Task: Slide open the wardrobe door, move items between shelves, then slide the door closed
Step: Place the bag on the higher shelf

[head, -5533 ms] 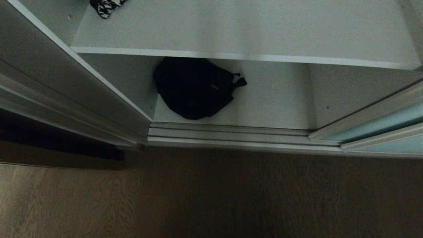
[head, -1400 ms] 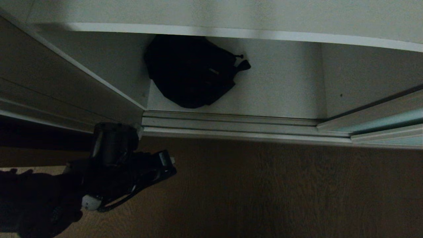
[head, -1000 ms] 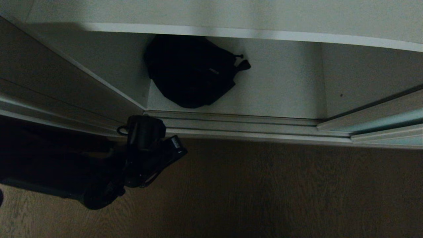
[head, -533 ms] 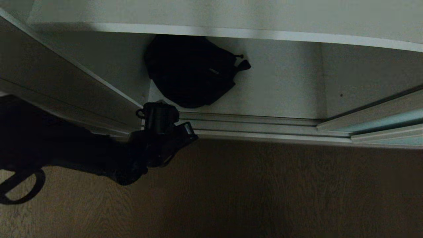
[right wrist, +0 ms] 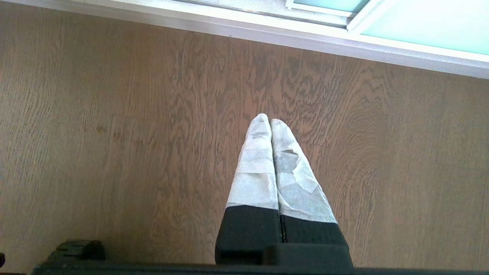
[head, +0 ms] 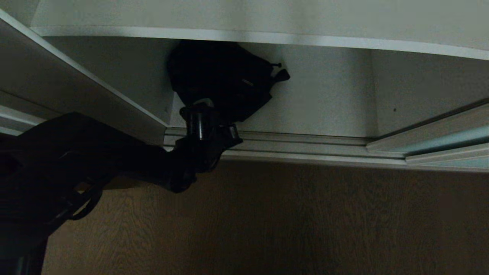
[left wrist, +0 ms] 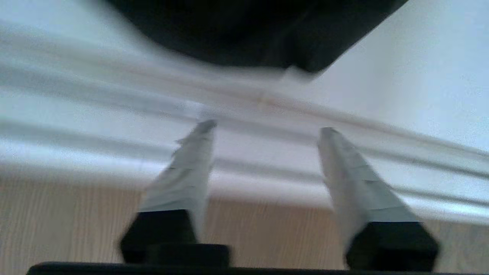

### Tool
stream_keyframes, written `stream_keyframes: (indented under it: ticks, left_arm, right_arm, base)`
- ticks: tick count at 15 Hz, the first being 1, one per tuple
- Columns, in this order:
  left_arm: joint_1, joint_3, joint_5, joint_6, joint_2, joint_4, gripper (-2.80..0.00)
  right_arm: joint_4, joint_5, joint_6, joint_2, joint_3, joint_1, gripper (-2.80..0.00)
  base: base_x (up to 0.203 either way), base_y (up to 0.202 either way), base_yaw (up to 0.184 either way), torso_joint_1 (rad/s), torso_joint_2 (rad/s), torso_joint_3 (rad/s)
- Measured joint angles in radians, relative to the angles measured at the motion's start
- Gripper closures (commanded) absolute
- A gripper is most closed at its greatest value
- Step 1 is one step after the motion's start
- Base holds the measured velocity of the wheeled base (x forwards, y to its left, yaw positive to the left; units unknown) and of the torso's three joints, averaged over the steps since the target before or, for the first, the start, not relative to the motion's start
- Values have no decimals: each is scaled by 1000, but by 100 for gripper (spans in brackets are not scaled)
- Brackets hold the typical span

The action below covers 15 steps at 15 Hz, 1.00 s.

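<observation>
The wardrobe stands open, with the sliding wardrobe door pushed to the right. A black bag lies on the bottom shelf, under the front edge of the shelf above. My left gripper reaches in from the left over the floor track, right at the bag's front edge. In the left wrist view the left gripper is open and empty, with the bag just beyond its tips. My right gripper hangs shut over the wooden floor, parked.
The ridged silver floor track runs along the wardrobe's front. The wardrobe's left side panel slants close beside my left arm. Wooden floor fills the foreground. In the right wrist view, the door's frosted glass shows past the track.
My left arm has swung across and down to the wardrobe's threshold, close to the bag. Its gripper, shut before, has opened. The bag has not moved.
</observation>
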Motion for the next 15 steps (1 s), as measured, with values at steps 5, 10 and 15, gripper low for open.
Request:
stream_keyframes:
  ticks: [5, 10, 15]
  left_arm:
    - [13, -125, -74, 231, 106, -99, -280]
    - [55, -266, -81, 337, 272, -132, -280]
    - [127, -424, -76, 428, 341, -118, -280]
  right_arm:
    - [0, 0, 0, 0, 0, 0, 0]
    - [0, 0, 0, 0, 0, 0, 0]
    - [0, 0, 0, 0, 0, 0, 0]
  base:
    - [0, 0, 0, 0, 0, 0]
    - [0, 0, 0, 0, 0, 0]
    - [0, 0, 0, 0, 0, 0]
